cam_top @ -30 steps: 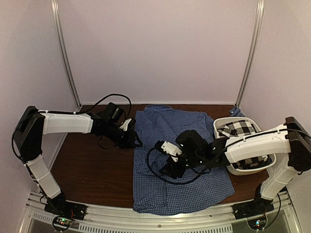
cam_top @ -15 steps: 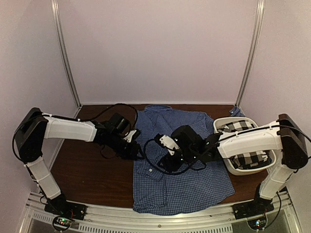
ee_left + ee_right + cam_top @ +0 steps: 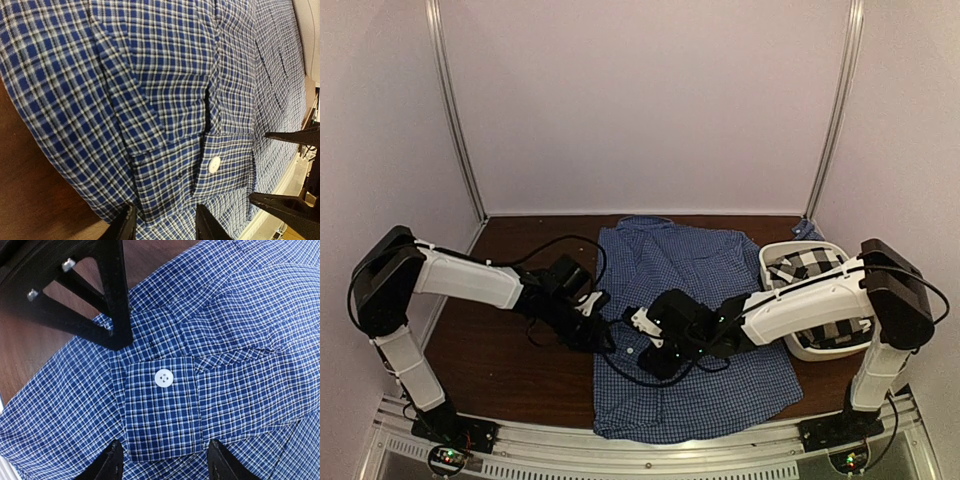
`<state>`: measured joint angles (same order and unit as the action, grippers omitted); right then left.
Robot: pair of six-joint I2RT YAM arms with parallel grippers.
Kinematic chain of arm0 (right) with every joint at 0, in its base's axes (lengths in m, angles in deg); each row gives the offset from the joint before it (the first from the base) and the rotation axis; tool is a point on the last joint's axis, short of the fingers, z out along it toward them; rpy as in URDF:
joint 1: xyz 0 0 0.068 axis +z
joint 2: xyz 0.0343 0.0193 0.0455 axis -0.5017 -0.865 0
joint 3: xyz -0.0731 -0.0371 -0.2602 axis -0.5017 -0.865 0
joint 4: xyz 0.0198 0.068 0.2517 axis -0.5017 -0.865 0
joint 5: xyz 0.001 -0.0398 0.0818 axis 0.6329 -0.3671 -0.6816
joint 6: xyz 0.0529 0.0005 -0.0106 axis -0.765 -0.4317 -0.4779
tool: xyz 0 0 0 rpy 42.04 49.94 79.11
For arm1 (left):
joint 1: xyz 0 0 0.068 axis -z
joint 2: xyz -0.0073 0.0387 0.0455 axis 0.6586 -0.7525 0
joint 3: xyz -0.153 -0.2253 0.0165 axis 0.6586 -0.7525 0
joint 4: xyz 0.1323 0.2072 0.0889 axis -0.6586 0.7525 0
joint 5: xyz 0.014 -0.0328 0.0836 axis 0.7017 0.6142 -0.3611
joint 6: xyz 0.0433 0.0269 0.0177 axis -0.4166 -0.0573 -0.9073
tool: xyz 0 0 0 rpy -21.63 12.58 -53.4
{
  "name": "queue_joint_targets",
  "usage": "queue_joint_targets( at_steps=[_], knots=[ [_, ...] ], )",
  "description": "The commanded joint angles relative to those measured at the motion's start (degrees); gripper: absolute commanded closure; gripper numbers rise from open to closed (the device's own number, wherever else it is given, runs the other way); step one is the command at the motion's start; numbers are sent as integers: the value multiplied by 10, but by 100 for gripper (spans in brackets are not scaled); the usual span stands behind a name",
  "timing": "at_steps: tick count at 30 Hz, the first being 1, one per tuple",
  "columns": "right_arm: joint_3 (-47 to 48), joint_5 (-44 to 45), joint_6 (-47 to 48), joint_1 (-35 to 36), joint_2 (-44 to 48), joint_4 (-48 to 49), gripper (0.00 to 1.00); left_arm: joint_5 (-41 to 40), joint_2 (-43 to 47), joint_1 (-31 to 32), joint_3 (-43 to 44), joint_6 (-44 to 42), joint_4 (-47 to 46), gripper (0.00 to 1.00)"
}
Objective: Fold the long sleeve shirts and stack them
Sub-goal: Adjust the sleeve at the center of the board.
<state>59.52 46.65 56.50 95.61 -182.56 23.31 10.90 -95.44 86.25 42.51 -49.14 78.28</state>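
A: Left side first. Where's the left arm (image 3: 470,280)?
B: Reaching in low over the counter (image 3: 500,360) to the left edge of the blue shirt (image 3: 700,270). The left jaws are partway apart, with nothing pinched that I can see. Its fingers (image 3: 127,227) straddle the near edge of the cuff (image 3: 190,170).
A: Why there?
B: My read is that the sleeve is folded in across the body. That puts the cuff on the left-middle of the shirt, and it's the loose end to grab for the next fold.
A: Shirt position?
B: Flat on the counter, centre, collar end looks toward the far wall, hem at the near edge. The cuff lies on top, white button (image 3: 163,377) facing up.
A: Right arm (image 3: 800,300)?
B: Stretched across the shirt from the right, its tip just beside the left one. The right jaws are open a bit wider, with one finger (image 3: 111,462) each side of the same cuff. They hover and aren't closed on it.
A: Both on one cuff?
B: Looks like it. My guess is one pinches while the other helps, or it's a hand-over. The risk is fingers colliding, they're that close.
A: Far right?
B: White tub (image 3: 820,246) at the right of the counter, with the black-and-white check shirt (image 3: 810,265) bunched inside. Likely parked there to wait its turn.
A: Progress?
B: Early, nothing stacked yet.
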Motion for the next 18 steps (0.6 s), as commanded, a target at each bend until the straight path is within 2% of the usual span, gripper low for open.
queue_joint_targets(
  at_steps=[1, 8, 12, 18],
  knots=[
    [23, 51, 0, 13, -16, -10, 41, 4, -12, 6, -5, 11, -25, 61],
    [36, 77, 6, 29, -34, -24, 41, 8, -14, 10, -4, 14, -24, 70],
    [43, 94, 9, 39, -46, -32, 41, 14, -13, 13, -2, 15, -24, 80],
    [53, 119, 9, 47, -59, -45, 51, 21, -12, 15, 0, 16, -24, 91]
  ],
)
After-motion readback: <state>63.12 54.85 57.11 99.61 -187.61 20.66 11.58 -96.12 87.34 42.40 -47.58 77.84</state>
